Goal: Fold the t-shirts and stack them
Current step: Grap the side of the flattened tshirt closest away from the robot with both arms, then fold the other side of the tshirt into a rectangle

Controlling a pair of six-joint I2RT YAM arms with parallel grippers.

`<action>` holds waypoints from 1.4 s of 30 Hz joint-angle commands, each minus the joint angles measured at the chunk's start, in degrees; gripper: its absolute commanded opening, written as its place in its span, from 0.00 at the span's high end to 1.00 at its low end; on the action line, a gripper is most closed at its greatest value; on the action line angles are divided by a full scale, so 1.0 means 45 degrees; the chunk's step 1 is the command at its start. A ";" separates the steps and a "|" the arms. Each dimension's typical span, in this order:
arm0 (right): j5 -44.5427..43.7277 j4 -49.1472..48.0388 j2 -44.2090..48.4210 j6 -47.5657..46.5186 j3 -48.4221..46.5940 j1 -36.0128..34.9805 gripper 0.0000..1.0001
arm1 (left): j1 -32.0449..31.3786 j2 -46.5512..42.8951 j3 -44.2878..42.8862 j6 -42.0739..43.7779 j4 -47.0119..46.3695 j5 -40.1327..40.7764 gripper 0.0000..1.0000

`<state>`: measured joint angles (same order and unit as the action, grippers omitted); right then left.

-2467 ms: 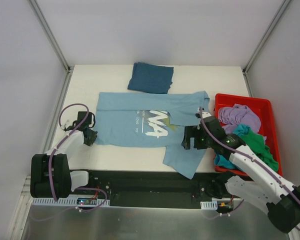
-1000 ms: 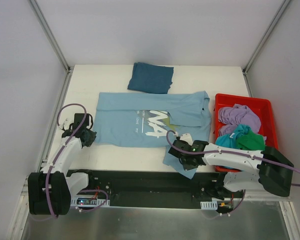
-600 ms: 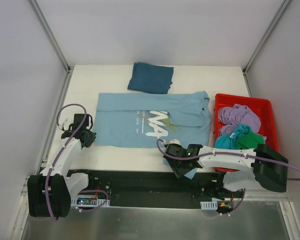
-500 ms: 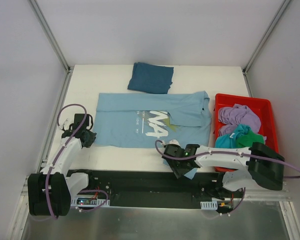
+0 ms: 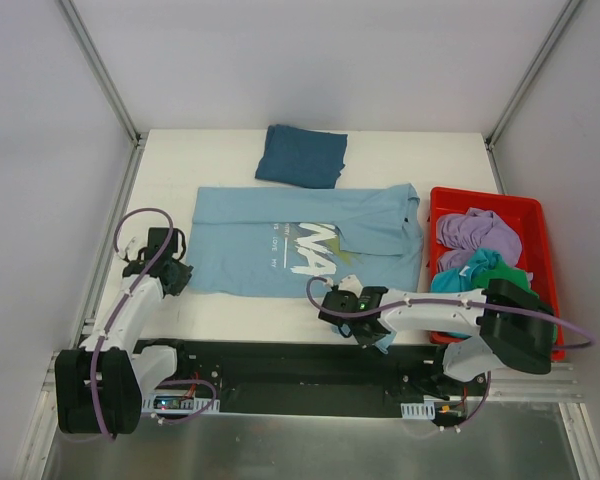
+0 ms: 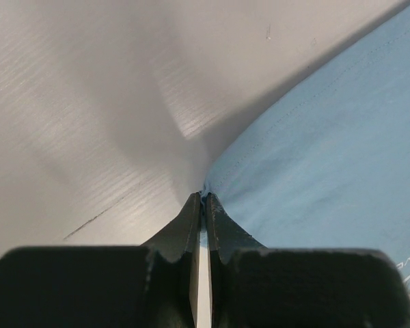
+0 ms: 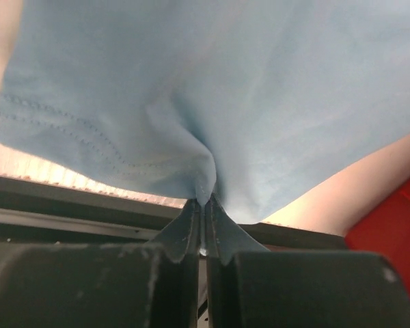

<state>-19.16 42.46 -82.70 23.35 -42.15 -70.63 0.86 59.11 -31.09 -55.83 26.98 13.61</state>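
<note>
A light sky-blue t-shirt (image 5: 270, 235) with white chest print lies spread across the table's middle. My left gripper (image 5: 183, 275) is shut on that shirt's near left corner; in the left wrist view the jaws (image 6: 203, 197) pinch the blue hem (image 6: 314, 164). My right gripper (image 5: 355, 318) is shut on the shirt's near right flap at the table's front edge. The right wrist view shows blue cloth (image 7: 225, 89) bunched between the closed tips (image 7: 203, 200). A folded dark teal-blue t-shirt (image 5: 302, 155) lies at the back.
A red bin (image 5: 480, 196) stands at the right, holding lilac (image 5: 475, 230), turquoise and green (image 5: 505, 275) t-shirts. The right arm lies low along the front edge, beside the black base rail (image 5: 280, 365). White walls and metal posts ring the table.
My right gripper has come down toward the front edge and shut on the shirt's hanging flap, which is now mostly drawn under the arm. The left gripper kept its hold.
</note>
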 commanded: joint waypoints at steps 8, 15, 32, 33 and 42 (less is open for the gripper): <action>-0.1484 0.1443 0.1715 -0.1085 -0.1373 0.1435 1.00 | 0.0140 -0.0383 -0.0785 0.0298 0.0508 -0.0367 1.00; -0.1953 0.1600 0.1114 -0.3195 -0.3052 0.3798 1.00 | 0.0121 0.0495 -0.1702 0.0142 0.0488 -0.0523 1.00; -0.2912 0.0605 -0.2246 -0.6359 -0.7643 0.7277 1.00 | 0.0218 0.3425 -0.4203 -0.0190 0.0528 0.0218 1.00; -0.2853 0.0565 -0.2480 -0.6478 -0.7915 0.7374 0.99 | 0.0238 0.3562 -0.4301 -0.0248 0.0527 0.0296 1.00; -0.2931 0.0702 -0.4121 -0.7473 -0.9909 0.8429 0.99 | 0.0257 0.5183 -0.6019 -0.0308 0.0527 0.0785 1.00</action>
<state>-31.14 45.43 -99.13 -6.44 -82.19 -34.44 1.58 79.83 -53.84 -56.53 28.97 14.02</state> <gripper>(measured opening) 0.022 0.009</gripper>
